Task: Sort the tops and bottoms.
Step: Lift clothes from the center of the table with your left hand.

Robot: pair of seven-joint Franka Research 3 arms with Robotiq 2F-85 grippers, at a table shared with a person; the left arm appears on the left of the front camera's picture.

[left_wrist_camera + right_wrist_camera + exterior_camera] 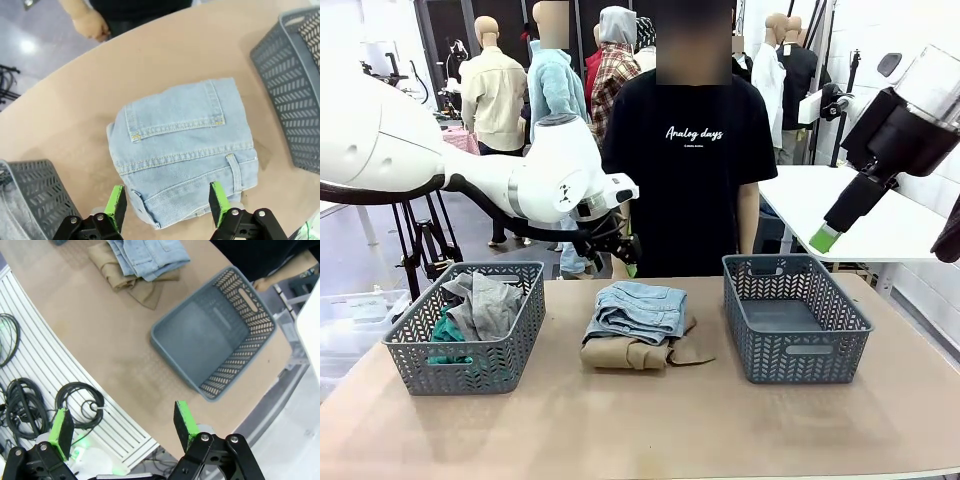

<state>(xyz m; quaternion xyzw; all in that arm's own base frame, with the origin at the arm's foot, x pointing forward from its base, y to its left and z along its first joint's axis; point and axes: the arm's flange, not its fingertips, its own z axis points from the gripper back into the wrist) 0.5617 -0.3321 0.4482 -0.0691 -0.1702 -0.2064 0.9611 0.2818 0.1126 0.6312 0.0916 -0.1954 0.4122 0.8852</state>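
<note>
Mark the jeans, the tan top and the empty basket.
jeans [182,145], left wrist view, just below the pocket
tan top [625,353], front view, folded front edge
empty basket [810,357], front view, front wall

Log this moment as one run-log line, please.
left gripper: open above denim bottoms | right gripper: open | tan top: under bottoms | grey top, teal top: left basket
</note>
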